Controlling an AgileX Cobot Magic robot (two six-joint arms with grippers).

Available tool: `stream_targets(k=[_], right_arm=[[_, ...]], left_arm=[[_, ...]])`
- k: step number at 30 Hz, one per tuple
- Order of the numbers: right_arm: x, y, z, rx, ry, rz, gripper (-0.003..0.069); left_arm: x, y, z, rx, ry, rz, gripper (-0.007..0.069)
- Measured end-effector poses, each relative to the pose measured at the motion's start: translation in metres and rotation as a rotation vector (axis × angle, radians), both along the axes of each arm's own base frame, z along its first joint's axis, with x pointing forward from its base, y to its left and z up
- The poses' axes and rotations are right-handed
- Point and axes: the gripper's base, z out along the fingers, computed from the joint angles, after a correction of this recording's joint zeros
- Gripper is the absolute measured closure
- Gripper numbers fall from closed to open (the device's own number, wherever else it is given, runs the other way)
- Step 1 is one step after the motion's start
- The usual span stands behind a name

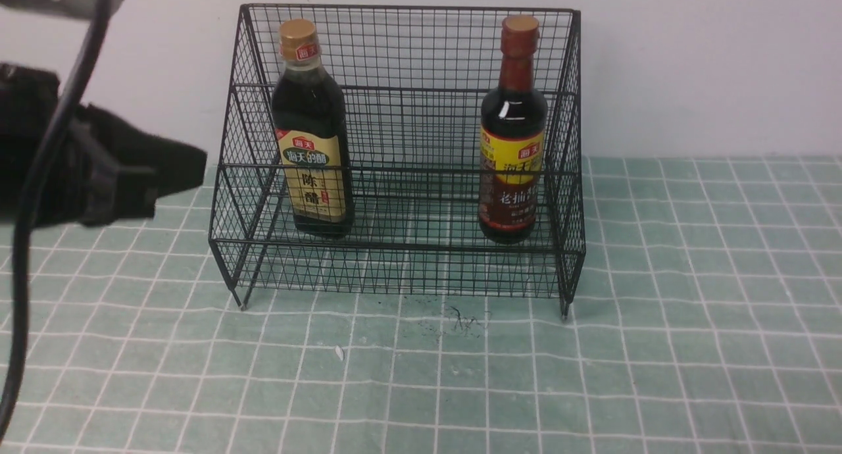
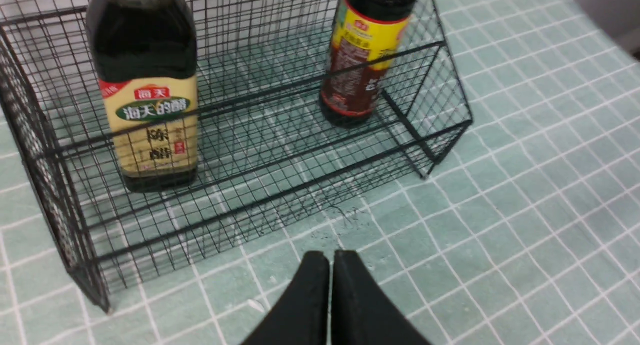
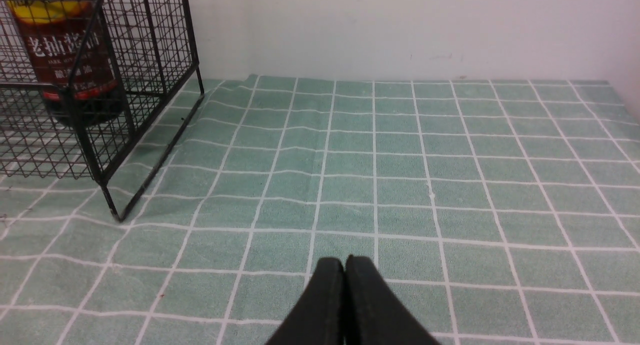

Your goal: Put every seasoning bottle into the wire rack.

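Left claw (image 2: 330, 265): we read its two black tips pressed together with nothing between them; it hangs above the tabletop (image 1: 691, 349), just in front of the rack's left half.
Right claw (image 3: 345, 272): tips likewise closed and empty, low over bare cloth, off the rack's right end.
Rack (image 1: 408, 46): black wire, open at the top and at the stepped front, tall mesh at back and sides.
Gold-capped bottle (image 1: 310, 131): upright inside the rack, on the left, ahead of the left claw; long axis vertical.
Red-capped bottle (image 1: 513, 131): upright inside the rack, on the right, close to the right mesh wall; the right arm is the nearer one.
Bottle spacing: well apart, open mesh floor between them.
Task status: we judge both bottles placed; no bottle remains on the tabletop in any view.
Coming move: we judge only a retreat is called for, each claw backing away from the rack front.
Edges: the rack's front rail and corner legs stand nearest the left claw.
Open room: wide bare cloth in front and to the right.
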Motion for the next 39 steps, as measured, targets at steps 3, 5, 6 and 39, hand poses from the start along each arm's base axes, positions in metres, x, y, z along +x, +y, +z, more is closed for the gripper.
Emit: stream_targets(k=[3,5,6,39], right_arm=[[0.0,0.0,0.0,0.0,0.0,0.0,0.0673],[0.0,0.0,0.0,0.0,0.0,0.0,0.0673],[0.0,0.0,0.0,0.0,0.0,0.0,0.0673],[0.0,0.0,0.0,0.0,-0.001,0.0,0.0673]], left_arm=[[-0.023,0.0,-0.006,-0.007,-0.026,0.0,0.0631],[-0.036,0.001,-0.003,-0.004,-0.063,-0.002,0.0631],[-0.046,0.002,0.0,0.001,-0.099,-0.001,0.0631],[-0.123,0.054,-0.202,0.205,-0.281,0.535,0.0631]])
